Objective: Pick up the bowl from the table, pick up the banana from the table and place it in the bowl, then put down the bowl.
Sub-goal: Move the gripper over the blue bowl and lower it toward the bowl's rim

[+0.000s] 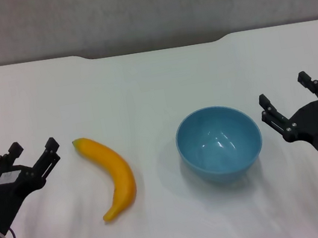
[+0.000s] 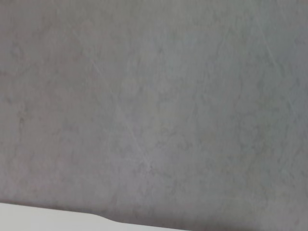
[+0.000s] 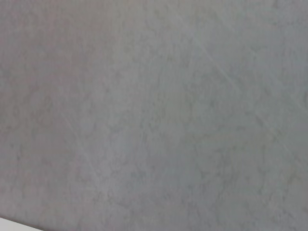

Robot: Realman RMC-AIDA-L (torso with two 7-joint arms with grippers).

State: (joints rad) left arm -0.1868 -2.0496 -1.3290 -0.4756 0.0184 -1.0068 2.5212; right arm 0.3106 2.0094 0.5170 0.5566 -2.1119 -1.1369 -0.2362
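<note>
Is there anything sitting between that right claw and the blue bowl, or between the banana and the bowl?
Nothing visible. Only bare table lies between the open right gripper and the bowl, and between the banana and the bowl. The open left gripper hangs beside the banana.

grey mottled wall [image 1: 140,6] behind, fills both wrist views

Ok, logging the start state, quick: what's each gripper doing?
Left gripper: open, empty, beside the banana.
Right gripper: open, empty, beside the bowl.
</note>
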